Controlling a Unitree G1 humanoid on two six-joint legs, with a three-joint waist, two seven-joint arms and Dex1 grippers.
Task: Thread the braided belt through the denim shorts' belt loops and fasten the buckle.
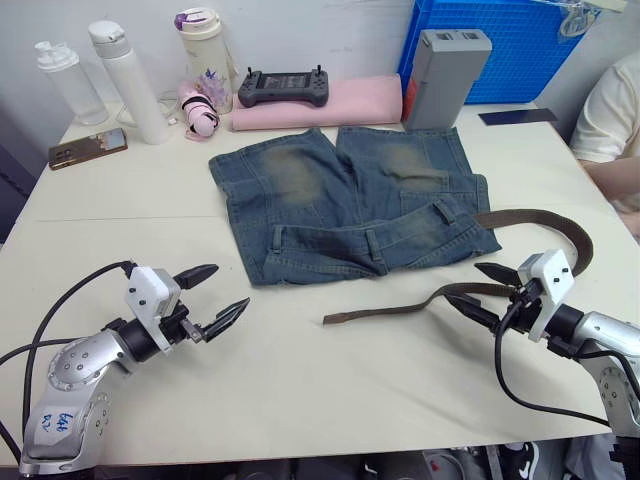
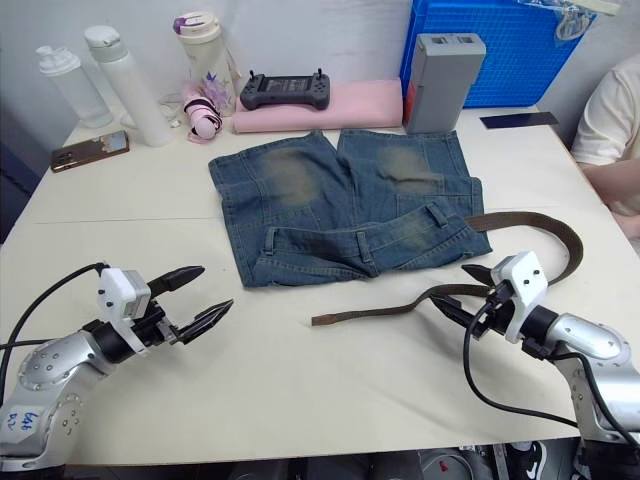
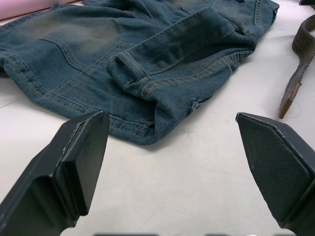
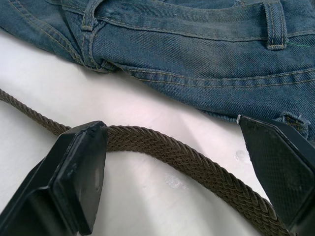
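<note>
Nearest the camera, left pincer point(image 1: 213, 302) low over the pale counter point(image 1: 330, 390), black fingers spread wide, nothing held, just short of the waistband corner of the faded blue denim shorts point(image 1: 345, 205). Right pincer point(image 1: 483, 292) likewise wide open, fingers either side of the dark-brown braided belt point(image 1: 420, 303) without clamping it. Shorts flat mid-counter, waistband toward the robot, short blue denim belt loops point(image 1: 373, 246) unthreaded. Belt lying on the robot's right side, tapered tip point(image 1: 332, 319) free on the counter below the waistband, strap curving back beside the shorts' right edge. Buckle not discernible.
</note>
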